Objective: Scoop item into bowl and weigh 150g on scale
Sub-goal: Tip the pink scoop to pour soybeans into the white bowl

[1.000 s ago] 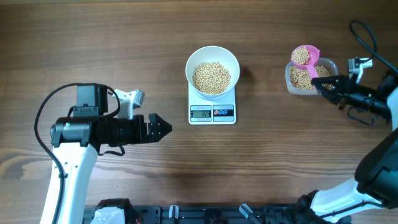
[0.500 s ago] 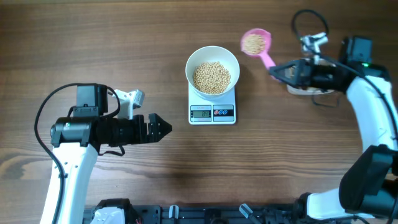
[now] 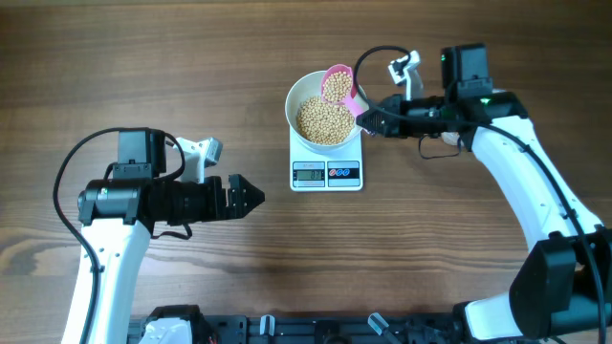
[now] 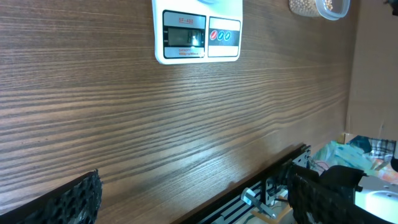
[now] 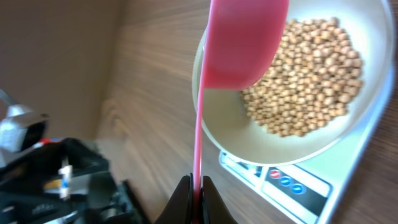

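Tan beans (image 3: 325, 119), white bowl (image 3: 298, 96), pink scoop (image 3: 337, 84), white scale (image 3: 326, 174) — desk (image 3: 287, 248) brown, streaked with darker wood grain.

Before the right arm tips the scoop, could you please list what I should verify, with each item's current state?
1. Grip: right gripper shut on the handle of the pink scoop: ok.
2. Position: scoop cup over the bowl: ok.
3. Load: beans visible in the scoop: ok.
4. Seating: bowl rests on the scale: ok.
5. Reading: digits on the display too small to read: cannot tell.
6. Clearance: left gripper open, apart from the scale: ok.
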`<state>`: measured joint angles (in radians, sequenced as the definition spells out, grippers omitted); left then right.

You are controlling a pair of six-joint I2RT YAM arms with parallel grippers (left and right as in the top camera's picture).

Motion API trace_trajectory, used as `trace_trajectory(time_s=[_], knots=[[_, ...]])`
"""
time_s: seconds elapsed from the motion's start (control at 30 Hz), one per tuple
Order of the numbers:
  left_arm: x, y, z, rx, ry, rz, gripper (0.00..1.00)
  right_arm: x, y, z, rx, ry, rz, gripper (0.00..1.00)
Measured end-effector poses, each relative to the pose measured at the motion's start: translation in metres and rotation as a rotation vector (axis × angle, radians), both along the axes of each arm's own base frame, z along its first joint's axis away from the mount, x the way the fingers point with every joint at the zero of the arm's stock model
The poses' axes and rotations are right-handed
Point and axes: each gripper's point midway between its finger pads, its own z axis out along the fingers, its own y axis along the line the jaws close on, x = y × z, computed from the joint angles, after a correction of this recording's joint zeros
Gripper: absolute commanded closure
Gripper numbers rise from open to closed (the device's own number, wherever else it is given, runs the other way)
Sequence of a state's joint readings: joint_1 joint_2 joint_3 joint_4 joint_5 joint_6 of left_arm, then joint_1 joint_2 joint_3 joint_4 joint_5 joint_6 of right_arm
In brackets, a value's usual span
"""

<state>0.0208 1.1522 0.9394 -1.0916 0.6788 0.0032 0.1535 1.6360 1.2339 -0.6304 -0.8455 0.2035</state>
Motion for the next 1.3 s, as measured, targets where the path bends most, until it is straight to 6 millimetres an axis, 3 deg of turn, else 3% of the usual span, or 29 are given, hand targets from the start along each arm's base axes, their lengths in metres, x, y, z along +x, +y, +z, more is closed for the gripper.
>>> trace_trajectory(time_s=[0.4,0.83,1.1,1.3], knots=[[0.0,0.0,0.0,0.0,0.0,0.0,0.0,0.015,-0.006,-0.012,-0.158,-0.149,0.014,0.96],[0.0,0.0,0.0,0.0,0.0,0.0,0.0,0.007,0.014,-0.029,-0.362,-0.298,0.152,0.96],[0.0,0.0,0.0,0.0,0.0,0.0,0.0,0.008,0.007,-0.032,-0.431,-0.325,0.16,0.96],[0.0,0.0,0.0,0.0,0.0,0.0,0.0,0.007,-0.005,-0.021,-0.498,-0.374,0.151,0.96]])
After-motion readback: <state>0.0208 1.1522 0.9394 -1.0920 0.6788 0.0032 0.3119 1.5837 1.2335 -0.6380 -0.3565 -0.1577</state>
